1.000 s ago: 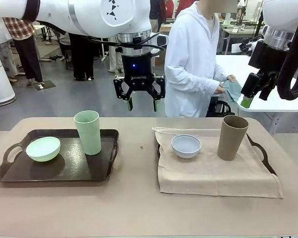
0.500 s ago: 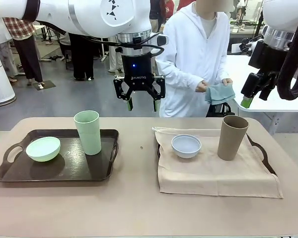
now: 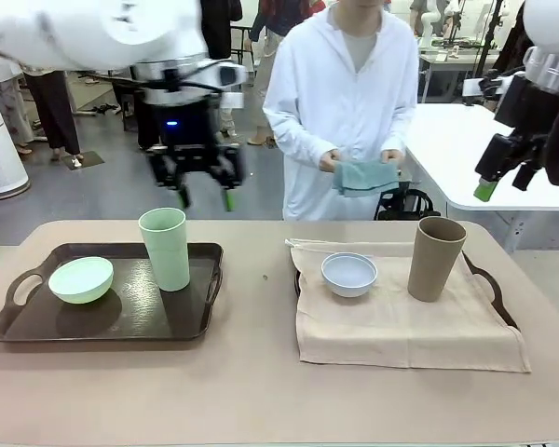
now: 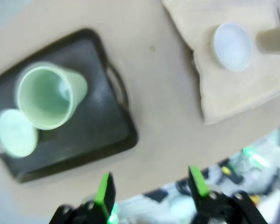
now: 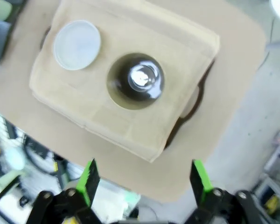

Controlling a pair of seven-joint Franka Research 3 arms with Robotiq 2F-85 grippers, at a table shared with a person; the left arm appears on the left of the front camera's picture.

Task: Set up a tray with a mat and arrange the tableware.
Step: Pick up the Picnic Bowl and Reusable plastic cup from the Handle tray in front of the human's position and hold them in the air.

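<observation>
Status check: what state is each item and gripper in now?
Pale green tumbler: upright, on bare dark tray.
Mint green round bowl: upright, same tray.
Greyish white round bowl: upright, on beige cloth mat.
Tan brown tumbler: upright, on mat.
Left gripper: open, empty.
Right gripper: open, empty.

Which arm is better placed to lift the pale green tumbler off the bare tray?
Left: the left gripper, open, hangs close by the pale green tumbler; the right gripper hangs over the brown tumbler.

Tan tumbler (image 5: pixel 135 81) and white bowl (image 5: pixel 77 44) on beige mat (image 5: pixel 95 119), pincer (image 5: pixel 142 176) spread
</observation>
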